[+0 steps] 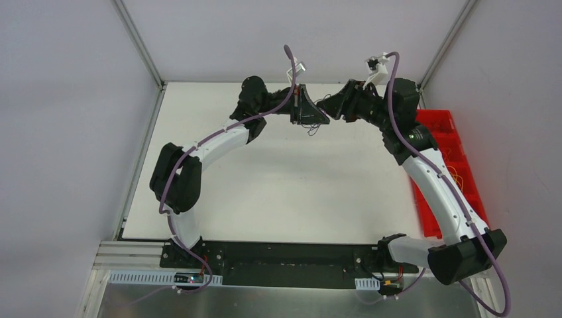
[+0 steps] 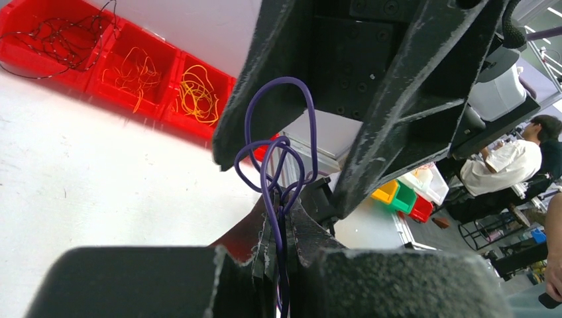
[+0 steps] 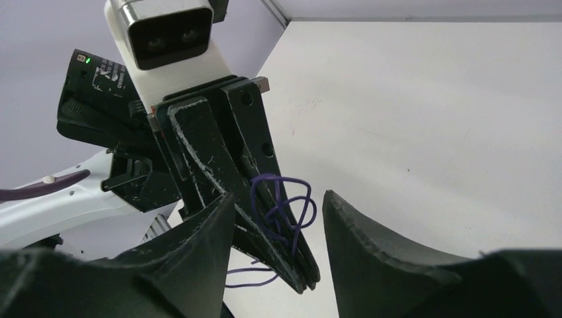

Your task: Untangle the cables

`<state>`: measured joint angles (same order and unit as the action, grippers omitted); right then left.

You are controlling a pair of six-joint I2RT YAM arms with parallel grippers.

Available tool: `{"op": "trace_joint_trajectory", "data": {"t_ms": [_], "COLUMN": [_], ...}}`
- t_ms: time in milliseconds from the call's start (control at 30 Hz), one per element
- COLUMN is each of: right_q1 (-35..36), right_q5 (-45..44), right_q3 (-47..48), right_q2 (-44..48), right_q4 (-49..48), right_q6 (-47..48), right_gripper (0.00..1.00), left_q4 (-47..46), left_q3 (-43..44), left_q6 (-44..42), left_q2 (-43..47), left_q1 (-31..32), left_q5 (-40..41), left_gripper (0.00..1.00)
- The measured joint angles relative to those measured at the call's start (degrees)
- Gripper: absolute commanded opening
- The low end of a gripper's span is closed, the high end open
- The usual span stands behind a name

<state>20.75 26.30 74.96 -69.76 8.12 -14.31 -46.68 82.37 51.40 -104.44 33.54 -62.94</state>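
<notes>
A tangle of thin dark purple cables (image 2: 277, 149) hangs in looped strands above the table. My left gripper (image 2: 283, 209) is shut on them, with the strands pinched between its two fingers. It also shows in the right wrist view (image 3: 306, 278) as closed black fingers with the purple loops (image 3: 285, 202) on them. My right gripper (image 3: 278, 196) is open, with its fingers (image 3: 371, 245) on either side of the left gripper's tip and the loops, touching neither. In the top view the left gripper (image 1: 325, 118) and the right gripper (image 1: 335, 111) meet tip to tip at the far middle of the table, with loose strands (image 1: 313, 129) dangling below.
A red divided bin (image 1: 457, 152) stands along the table's right edge. The left wrist view shows its compartments (image 2: 142, 96) holding yellow, orange and dark cables. White walls and a metal frame (image 1: 142, 46) close in the back and sides.
</notes>
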Motion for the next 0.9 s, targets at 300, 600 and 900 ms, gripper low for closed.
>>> {"op": "trace_joint_trajectory", "data": {"t_ms": [300, 600, 900], "right_q1": [0.4, -1.3, -14.1], "right_q5": [-0.3, 0.5, 0.7], "right_q3": [1.0, 1.1, 2.3], "right_q2": [-1.2, 0.7, 9.6], "right_q4": [1.1, 4.3, 24.0], "right_q6": [-0.3, 1.8, 15.6], "right_gripper": [0.00, 0.00, 0.00], "left_q4": [3.1, 13.5, 33.5], "left_q3": [0.0, 0.0, -3.7], "left_q6": [-3.3, -12.2, -31.7], "left_q2": [1.1, 3.9, 13.8], "left_q1": [1.8, 1.7, -2.7], "left_q5": [0.3, 2.6, 5.7], "left_gripper": [0.00, 0.81, 0.99]}}
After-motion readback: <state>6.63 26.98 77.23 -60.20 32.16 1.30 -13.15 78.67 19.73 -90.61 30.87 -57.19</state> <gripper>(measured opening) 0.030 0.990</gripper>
